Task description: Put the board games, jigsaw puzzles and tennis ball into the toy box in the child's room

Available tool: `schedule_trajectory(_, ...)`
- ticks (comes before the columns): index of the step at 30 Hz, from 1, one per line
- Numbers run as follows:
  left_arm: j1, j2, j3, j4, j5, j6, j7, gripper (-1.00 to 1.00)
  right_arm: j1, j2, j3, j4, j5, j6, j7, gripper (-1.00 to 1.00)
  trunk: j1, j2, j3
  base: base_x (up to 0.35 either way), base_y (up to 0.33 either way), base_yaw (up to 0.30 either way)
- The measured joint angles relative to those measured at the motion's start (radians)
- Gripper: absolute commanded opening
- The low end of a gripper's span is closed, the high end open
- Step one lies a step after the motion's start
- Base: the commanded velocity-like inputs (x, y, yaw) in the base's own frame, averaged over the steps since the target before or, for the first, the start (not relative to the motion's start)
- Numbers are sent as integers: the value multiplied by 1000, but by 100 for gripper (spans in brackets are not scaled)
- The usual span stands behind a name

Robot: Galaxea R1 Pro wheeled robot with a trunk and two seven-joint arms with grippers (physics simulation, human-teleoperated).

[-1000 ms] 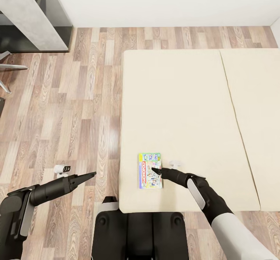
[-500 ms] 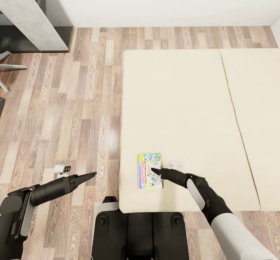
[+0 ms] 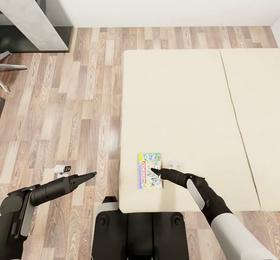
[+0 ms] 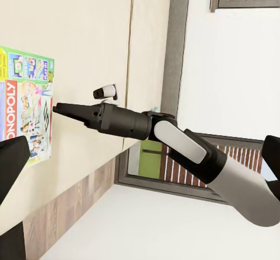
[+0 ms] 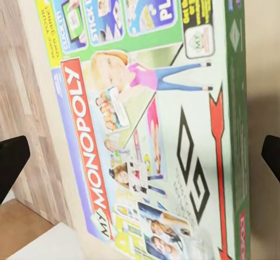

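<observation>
Head view: a green-edged board game point(image 3: 150, 170) lies flat near the bed's point(image 3: 186, 108) near edge. Right gripper point(image 3: 154, 170) hovers over it, fingers spread, grasping nothing. Left gripper point(image 3: 91, 173) hangs above the floor point(image 3: 70, 108); its finger state I cannot tell.

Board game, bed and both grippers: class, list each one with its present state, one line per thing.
board game: lying flat, lid up, near the bed's front edge
bed: bare beige mattress, two sections
right gripper: open, over the board game
left gripper: held above the floor; open or shut unclear
</observation>
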Motion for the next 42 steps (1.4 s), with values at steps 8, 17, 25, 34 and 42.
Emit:
schedule_trajectory(8, 0, 0, 1, 0, 0, 0, 0, 100, 0, 0, 0, 0, 1, 0, 0, 100, 0, 0, 0, 0, 27, 0)
schedule_trajectory(17, 0, 0, 1, 0, 0, 0, -3, 100, 0, 1, 0, 0, 1, 0, 0, 100, 0, 0, 0, 0, 16, 0)
schedule_trajectory(25, 0, 0, 2, 0, 0, 0, -4, 100, 0, 1, 0, 0, 1, 0, 0, 100, 0, 0, 0, 0, 2, 0)
schedule_trajectory(34, 0, 0, 3, 0, 0, 0, -4, 100, 0, 1, 0, 0, 1, 0, 0, 100, 0, 0, 0, 0, 0, 0)
schedule_trajectory(42, 0, 0, 2, 0, 0, 0, -5, 100, 0, 1, 0, 0, 1, 0, 0, 100, 0, 0, 0, 0, 0, 0)
